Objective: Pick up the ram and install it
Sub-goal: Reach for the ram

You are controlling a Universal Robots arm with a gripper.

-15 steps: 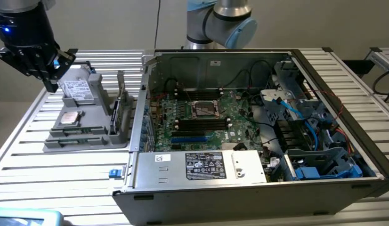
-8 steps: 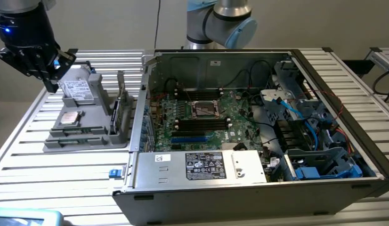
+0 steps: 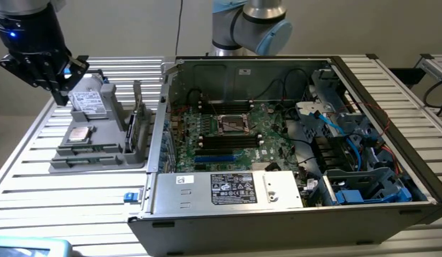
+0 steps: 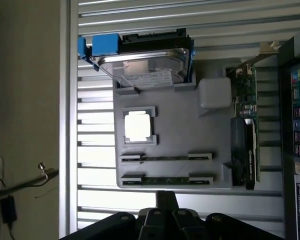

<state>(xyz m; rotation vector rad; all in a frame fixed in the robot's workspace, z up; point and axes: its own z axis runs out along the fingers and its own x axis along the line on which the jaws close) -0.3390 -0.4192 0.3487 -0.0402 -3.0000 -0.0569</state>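
Observation:
Two ram sticks lie in slots at the near end of a grey holder tray (image 3: 114,115): one ram stick (image 3: 91,149) (image 4: 165,157) and a second ram stick (image 3: 85,159) (image 4: 165,179) beside it. My gripper (image 3: 62,98) (image 4: 166,199) hangs shut above the tray's near end, by the ram sticks. It holds nothing. The open computer case (image 3: 292,209) lies to the exterior view's right, with its motherboard (image 3: 228,134) and dark memory slots exposed.
The tray also carries a square silver processor (image 3: 79,134) (image 4: 138,125) and a wider card standing on edge (image 3: 139,128) (image 4: 245,145). Cables, drive cages and a power supply (image 3: 228,188) crowd the case. The table is slatted metal.

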